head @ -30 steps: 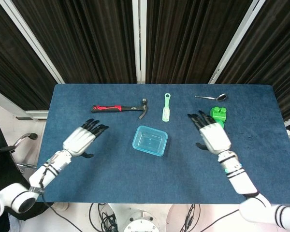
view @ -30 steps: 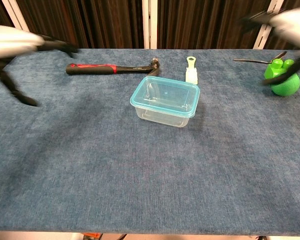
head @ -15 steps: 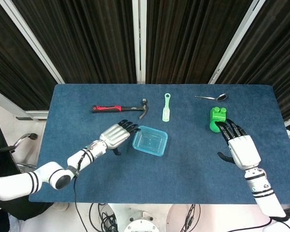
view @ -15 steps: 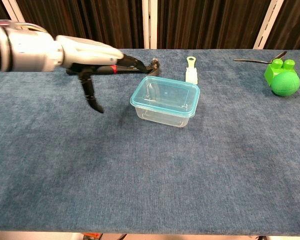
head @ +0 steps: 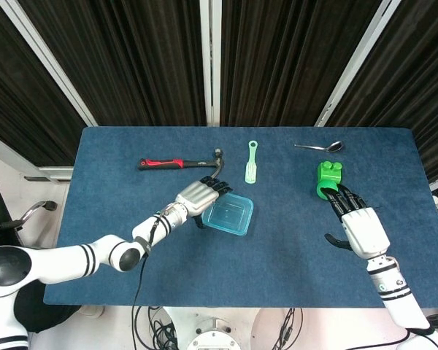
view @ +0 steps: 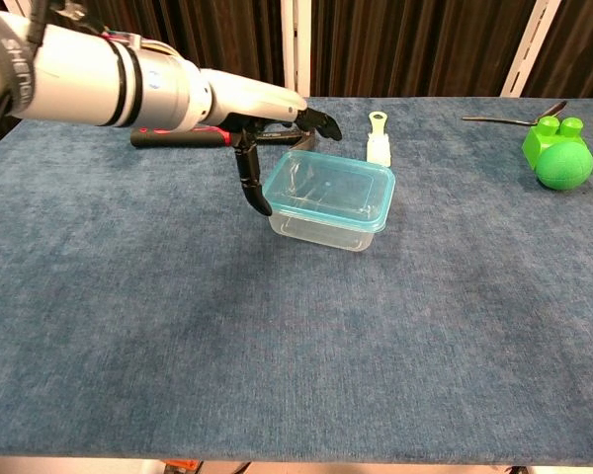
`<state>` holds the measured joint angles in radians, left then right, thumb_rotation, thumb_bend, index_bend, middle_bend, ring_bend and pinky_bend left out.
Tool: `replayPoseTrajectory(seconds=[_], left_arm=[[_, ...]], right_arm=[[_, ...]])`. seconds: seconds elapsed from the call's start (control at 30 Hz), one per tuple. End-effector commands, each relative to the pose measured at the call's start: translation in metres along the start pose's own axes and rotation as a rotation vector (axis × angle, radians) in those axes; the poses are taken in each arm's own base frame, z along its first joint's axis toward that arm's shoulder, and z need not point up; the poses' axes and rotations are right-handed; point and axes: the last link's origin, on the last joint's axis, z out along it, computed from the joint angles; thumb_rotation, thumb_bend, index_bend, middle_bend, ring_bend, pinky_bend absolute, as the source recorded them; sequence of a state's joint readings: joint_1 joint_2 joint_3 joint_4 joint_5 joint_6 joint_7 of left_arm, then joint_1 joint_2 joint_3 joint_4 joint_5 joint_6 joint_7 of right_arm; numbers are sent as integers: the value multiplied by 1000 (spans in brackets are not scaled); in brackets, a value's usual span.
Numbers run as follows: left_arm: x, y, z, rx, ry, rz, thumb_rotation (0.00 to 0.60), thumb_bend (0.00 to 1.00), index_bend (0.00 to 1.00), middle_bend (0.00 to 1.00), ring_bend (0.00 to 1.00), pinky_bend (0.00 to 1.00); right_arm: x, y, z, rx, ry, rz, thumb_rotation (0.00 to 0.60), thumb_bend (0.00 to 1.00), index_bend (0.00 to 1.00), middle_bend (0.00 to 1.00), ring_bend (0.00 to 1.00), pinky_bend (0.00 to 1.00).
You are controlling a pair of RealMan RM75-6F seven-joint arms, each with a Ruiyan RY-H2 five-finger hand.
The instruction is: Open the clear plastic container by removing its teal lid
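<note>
The clear plastic container (head: 227,214) (view: 328,200) stands mid-table with its teal lid (view: 328,185) seated on top. My left hand (head: 201,195) (view: 267,107) reaches in from the left with fingers spread above the lid's back-left corner. Its thumb (view: 249,183) hangs down beside the container's left wall, and I cannot tell whether it touches. It holds nothing. My right hand (head: 358,224) hovers open, fingers apart, over the table's right side, just in front of the green toy. The chest view does not show it.
A red-handled hammer (head: 179,162) (view: 178,136) lies behind the left hand. A pale green spatula (head: 252,162) (view: 379,138) lies behind the container. At the back right are a spoon (head: 319,146) (view: 509,118) and a green toy (head: 328,179) (view: 558,153).
My left hand has moved right from the open table up to the container's left side, fingers now over the lid corner. The right hand has moved right, to just in front of the green toy.
</note>
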<state>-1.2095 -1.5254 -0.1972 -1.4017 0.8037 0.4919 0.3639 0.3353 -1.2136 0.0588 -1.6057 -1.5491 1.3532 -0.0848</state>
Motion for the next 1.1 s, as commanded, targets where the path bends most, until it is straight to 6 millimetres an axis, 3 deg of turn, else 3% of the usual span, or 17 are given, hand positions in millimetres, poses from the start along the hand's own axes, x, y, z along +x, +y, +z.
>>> replayPoseTrajectory(seconds=[0.03,0.37,0.57,0.8,1.1], left_arm=[[0,6,6,9,-31,1,600,0,0,0,0,38],[-7,9,16,43,-82,-29,600,0,0,0,0,49],[-10,11,22,42,-105,-21,600,0,0,4,0,70],[-17,14,26,54,-93,-27,600,0,67,166,88,129],[-25,20,19,48,-75,-41,600,0,72,172,91,144]], right_arm=[[-2,1,-2,3,-4,3,600,49,0,125,72,235],[-13,-3,0,27,-21,27,600,50,0,127,72,235],[-45,-34,12,137,-32,58,600,49,0,110,55,219],[-85,-71,37,214,-1,73,600,39,0,2,0,5],[-105,-103,56,294,33,156,600,39,0,0,0,0]])
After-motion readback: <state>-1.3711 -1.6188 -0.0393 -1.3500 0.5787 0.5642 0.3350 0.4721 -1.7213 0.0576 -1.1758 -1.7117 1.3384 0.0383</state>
